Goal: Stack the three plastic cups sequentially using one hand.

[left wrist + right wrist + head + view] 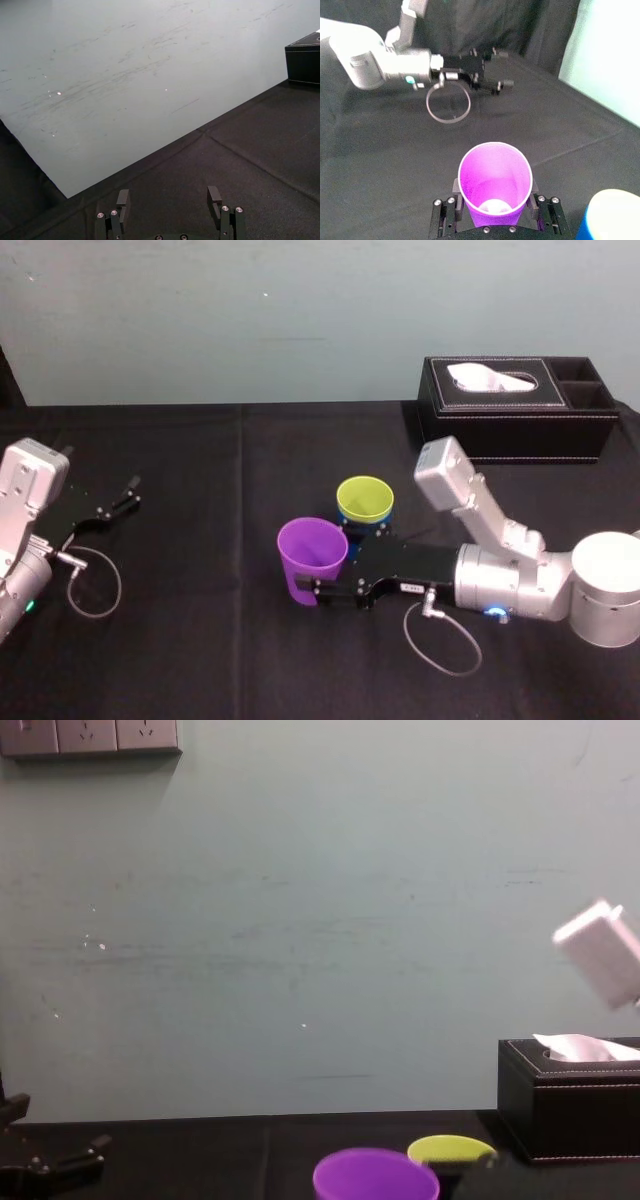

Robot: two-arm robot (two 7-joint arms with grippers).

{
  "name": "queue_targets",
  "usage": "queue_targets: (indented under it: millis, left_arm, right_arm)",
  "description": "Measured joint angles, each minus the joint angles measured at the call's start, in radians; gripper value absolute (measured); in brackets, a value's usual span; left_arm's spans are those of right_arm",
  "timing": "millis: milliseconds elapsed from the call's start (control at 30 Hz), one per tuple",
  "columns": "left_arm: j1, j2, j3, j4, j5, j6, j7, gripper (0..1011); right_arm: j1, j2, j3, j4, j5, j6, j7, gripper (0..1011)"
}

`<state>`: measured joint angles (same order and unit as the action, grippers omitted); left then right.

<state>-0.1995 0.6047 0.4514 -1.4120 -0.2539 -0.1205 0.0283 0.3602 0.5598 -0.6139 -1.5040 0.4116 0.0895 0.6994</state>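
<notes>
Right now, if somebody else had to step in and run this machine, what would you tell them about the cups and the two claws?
Right gripper: shut on the purple cup, one finger on each side, near the middle of the table.
Left gripper: open, holding nothing, parked over the table's left side.
Cups: the yellow-green cup sits inside the blue cup, just behind the purple one and a little to its right.
Done: the first two cups are stacked.
Left: set the purple cup into the yellow-green one, then let go.
</notes>
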Motion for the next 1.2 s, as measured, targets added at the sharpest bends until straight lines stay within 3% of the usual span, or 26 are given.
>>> queue_targets:
  millis: [233,500,700,733,900,1200]
  left_arm:
    - [0.0,0.0,0.0,0.0,0.0,0.0,0.0,1011]
    - [0.0,0.0,0.0,0.0,0.0,0.0,0.0,1011]
    - [0.0,0.0,0.0,0.0,0.0,0.0,0.0,1011]
    - [0.0,0.0,0.0,0.0,0.0,0.0,0.0,1011]
    - [0.0,0.0,0.0,0.0,0.0,0.0,0.0,1011]
    - [0.0,0.0,0.0,0.0,0.0,0.0,0.0,1012]
  right_arm:
    - [-0.021,0.048,0.045,-0.088,0.058,0.015,-0.005,735]
    - [-0.034,0.083,0.087,-0.149,0.08,0.029,-0.061,735]
    - [-0.027,0.079,0.1,-0.139,0.093,0.043,-0.083,734]
    - [0.019,0.043,0.102,-0.068,0.09,0.071,-0.125,734]
    - [0.049,0.024,0.106,-0.019,0.084,0.07,-0.129,735]
    - [0.053,0.024,0.109,-0.016,0.085,0.064,-0.123,734]
